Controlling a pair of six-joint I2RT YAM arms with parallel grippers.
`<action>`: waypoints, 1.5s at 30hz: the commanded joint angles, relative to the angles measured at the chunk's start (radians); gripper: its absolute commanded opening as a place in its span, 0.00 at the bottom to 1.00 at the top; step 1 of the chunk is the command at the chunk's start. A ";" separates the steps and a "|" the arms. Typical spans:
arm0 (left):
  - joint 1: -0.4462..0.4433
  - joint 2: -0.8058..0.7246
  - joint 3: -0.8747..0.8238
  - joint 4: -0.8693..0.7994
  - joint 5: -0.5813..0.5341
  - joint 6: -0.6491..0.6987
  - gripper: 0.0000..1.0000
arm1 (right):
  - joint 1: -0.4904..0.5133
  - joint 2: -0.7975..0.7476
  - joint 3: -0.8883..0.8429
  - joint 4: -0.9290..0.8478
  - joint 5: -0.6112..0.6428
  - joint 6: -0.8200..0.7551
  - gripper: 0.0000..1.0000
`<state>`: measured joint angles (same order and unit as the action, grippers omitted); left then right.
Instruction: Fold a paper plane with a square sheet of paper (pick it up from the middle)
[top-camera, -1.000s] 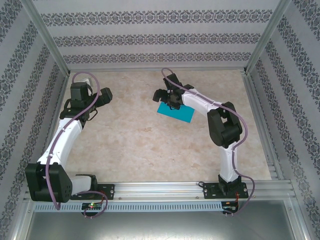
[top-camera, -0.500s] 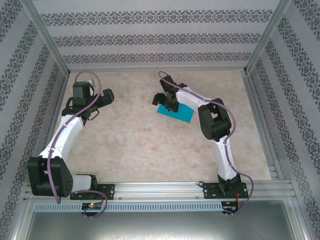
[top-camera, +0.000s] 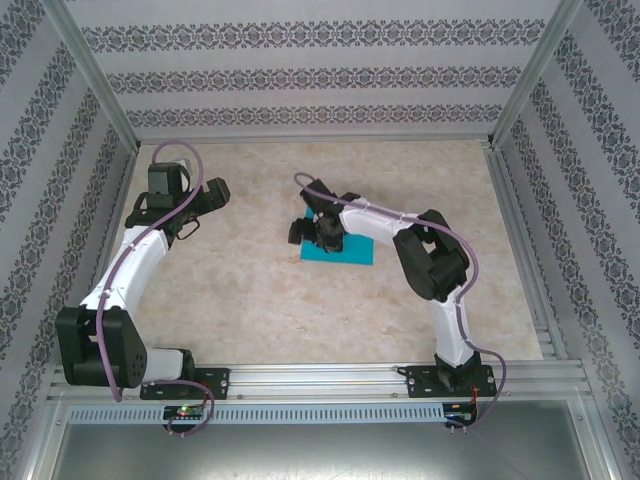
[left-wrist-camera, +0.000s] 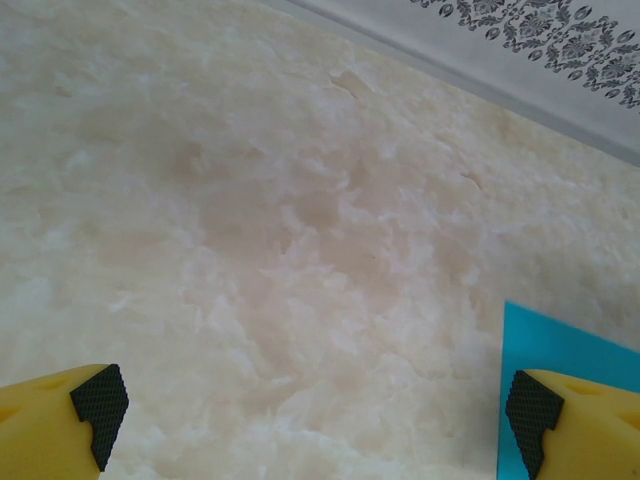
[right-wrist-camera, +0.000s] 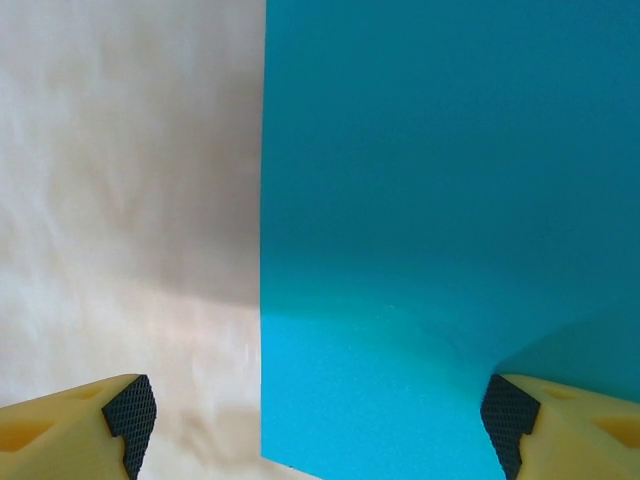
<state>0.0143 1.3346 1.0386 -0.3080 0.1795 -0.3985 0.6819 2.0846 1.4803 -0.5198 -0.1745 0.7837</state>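
Thin teal-blue paper sheet (top-camera: 350, 252) lies flat near the middle of the beige marble-look bench (top-camera: 250, 300), well away from every edge. Likely feather-light, floppy, quick to crease, and slippery on the smooth top. Best pinched lightly mid-sheet. Right gripper (right-wrist-camera: 320, 425) sits low over the sheet's edge, jaws wide apart: one yellow, black-padded finger over paper, the other over bare bench. Left gripper (left-wrist-camera: 320, 425) is spread too, empty, toward the far left corner.

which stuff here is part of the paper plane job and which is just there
Job: paper; right end effector, open over the paper's edge; left end effector, open.
Just there: table; patterned walls; front rail.
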 joint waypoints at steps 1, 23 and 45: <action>-0.005 0.018 0.026 -0.024 0.018 -0.029 1.00 | 0.090 -0.027 -0.153 -0.124 -0.040 0.051 0.89; -0.005 0.054 0.033 -0.036 0.050 -0.057 1.00 | 0.050 -0.141 0.014 -0.351 0.251 -0.174 0.98; -0.004 0.084 0.047 -0.046 0.086 -0.062 1.00 | 0.032 0.012 0.033 -0.373 0.217 -0.220 0.93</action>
<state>0.0143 1.4075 1.0546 -0.3332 0.2481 -0.4473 0.7216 2.0712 1.5097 -0.8646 0.0399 0.5716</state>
